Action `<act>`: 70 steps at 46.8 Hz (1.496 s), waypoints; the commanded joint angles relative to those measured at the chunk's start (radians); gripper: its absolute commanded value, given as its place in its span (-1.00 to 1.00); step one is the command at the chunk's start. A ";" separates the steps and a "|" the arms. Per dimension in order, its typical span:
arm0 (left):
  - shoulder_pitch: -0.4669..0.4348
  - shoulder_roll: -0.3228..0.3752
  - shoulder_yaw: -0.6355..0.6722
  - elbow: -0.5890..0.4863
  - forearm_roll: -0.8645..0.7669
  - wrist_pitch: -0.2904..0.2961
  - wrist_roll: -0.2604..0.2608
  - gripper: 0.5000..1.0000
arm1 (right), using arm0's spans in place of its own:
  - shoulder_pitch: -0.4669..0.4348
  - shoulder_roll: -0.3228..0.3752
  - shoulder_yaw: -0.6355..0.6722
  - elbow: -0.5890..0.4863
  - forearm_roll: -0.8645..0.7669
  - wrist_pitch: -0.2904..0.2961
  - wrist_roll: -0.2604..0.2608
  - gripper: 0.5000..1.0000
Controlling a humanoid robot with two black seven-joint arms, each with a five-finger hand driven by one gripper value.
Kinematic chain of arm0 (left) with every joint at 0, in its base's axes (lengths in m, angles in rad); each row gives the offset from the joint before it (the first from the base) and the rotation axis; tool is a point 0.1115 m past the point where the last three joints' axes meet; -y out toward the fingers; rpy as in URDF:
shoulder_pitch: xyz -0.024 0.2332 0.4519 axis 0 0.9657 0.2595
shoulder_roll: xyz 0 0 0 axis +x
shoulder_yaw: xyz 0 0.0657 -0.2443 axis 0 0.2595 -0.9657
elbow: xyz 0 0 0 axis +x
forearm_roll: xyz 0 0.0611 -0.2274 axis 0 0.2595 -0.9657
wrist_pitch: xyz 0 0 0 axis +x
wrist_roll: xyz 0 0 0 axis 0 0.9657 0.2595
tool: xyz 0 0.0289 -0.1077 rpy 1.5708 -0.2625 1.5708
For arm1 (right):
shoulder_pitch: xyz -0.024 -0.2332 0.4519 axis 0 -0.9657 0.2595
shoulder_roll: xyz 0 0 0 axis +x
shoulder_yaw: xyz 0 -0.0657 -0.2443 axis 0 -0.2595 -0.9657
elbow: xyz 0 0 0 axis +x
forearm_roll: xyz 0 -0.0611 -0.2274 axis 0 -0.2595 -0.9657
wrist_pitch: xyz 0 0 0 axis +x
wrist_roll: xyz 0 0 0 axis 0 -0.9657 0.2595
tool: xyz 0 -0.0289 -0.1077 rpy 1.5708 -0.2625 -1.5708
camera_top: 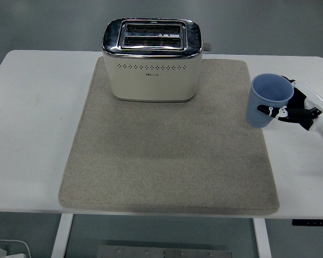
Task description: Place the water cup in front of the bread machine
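A light blue water cup [268, 100] is upright at the right edge of the beige mat [167, 156], held by my right hand [290, 110], whose fingers wrap its right side. It seems lifted slightly off the surface. The cream and chrome bread machine [151, 59] stands at the back of the mat, well to the left of the cup. My left arm is out of view.
The white table [32, 118] extends to either side of the mat. The table's right edge lies just beyond my right hand.
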 commanded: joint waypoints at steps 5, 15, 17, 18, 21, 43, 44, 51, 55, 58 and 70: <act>0.000 0.000 0.000 0.000 0.000 0.000 0.000 0.99 | 0.021 0.014 -0.014 0.017 0.001 0.017 0.000 -1.00; 0.000 0.000 0.000 0.000 0.000 0.000 0.000 0.99 | 0.059 0.047 -0.037 0.038 0.001 0.018 -0.002 -1.00; 0.000 0.000 0.000 0.000 0.000 0.000 0.000 0.99 | 0.073 0.063 -0.055 0.038 0.001 0.017 -0.002 -1.00; 0.000 0.000 0.000 0.000 0.000 0.000 0.000 0.99 | 0.082 0.070 -0.062 0.038 0.001 0.017 -0.002 -1.00; 0.000 0.000 0.000 0.000 0.000 0.000 0.000 0.99 | 0.102 0.090 -0.091 0.035 0.001 0.015 0.000 -1.00; 0.000 0.000 0.000 0.000 0.000 0.000 0.000 0.99 | 0.220 0.262 -0.266 -0.049 -0.009 0.001 0.004 -1.00; 0.000 0.000 0.000 0.000 0.000 0.000 0.000 0.99 | 0.228 0.271 -0.275 -0.054 -0.010 0.001 0.004 -1.00; 0.000 0.000 0.000 0.000 0.000 0.000 0.000 0.99 | 0.276 0.342 -0.329 -0.104 -0.013 -0.008 0.006 -1.00; 0.000 0.000 0.000 0.000 0.000 0.000 0.000 0.99 | 0.295 0.392 -0.344 -0.153 -0.015 -0.012 0.006 -1.00; 0.000 0.000 0.000 0.000 0.000 0.000 0.000 0.99 | 0.308 0.432 -0.346 -0.189 -0.015 -0.012 0.011 -1.00; 0.000 0.000 0.000 0.000 0.000 0.000 0.000 0.99 | 0.337 0.520 -0.361 -0.285 -0.016 -0.011 0.012 -1.00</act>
